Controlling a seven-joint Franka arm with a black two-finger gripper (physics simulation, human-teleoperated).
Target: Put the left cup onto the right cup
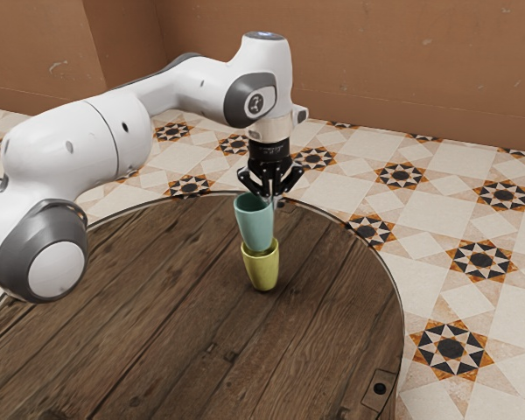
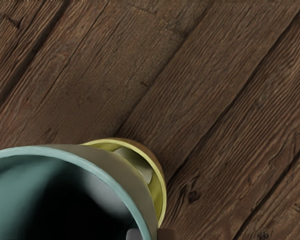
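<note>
Looking in from my desk, I am seeing the gripper [image 1: 270, 199] hanging right over the blue-green cup [image 1: 254, 226], at the far edge of its rim. That cup is sitting with its base inside the yellow cup [image 1: 261, 267], which is standing upright on the wooden table [image 1: 157, 341] just below the gripper.

The blue-green cup is sitting straight. It is upright, with its mouth pushed off to one side of the gripper and its foot wedging into the yellow mouth. I am reading that offset as the mark of a one-sided hold on the rim, which lets the body hang off-centre beneath the gripper.

From the hand camera, the blue-green cup's open mouth is lying off to one side of the gripper. A crescent of yellow rim is peeking out past it, so the two cups are overlapping without sharing one centre.

Whether the gripper is clenched on the rim or has let go, I cannot tell, because the contact is too tangled with the rim in the side view.

I am judging the stacking nearly done. What is remaining is lowering the cup further into the yellow one, then a clean release and a straight lift, so the cup is not dragged out or tipped.
</note>
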